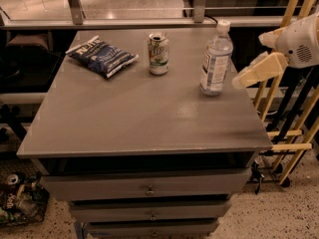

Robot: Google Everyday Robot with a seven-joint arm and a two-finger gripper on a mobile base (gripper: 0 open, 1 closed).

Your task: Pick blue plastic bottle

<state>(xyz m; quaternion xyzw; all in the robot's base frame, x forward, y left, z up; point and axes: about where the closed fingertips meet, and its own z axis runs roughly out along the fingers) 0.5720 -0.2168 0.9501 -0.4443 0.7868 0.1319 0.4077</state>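
Observation:
The blue plastic bottle [215, 59] stands upright near the right edge of the grey table [134, 118]. It is clear with a bluish tint, a white cap and a white-blue label. My gripper [250, 61] comes in from the right at about mid-bottle height, just right of the bottle and apart from it. Its cream fingers [256, 71] are spread and hold nothing.
A green-white drink can [158, 53] stands at the back middle, and a dark blue snack bag [101, 56] lies at the back left. Yellow wooden rails [286, 108] stand right of the table. Drawers [149, 188] sit below the tabletop. Clutter lies on the floor at the lower left.

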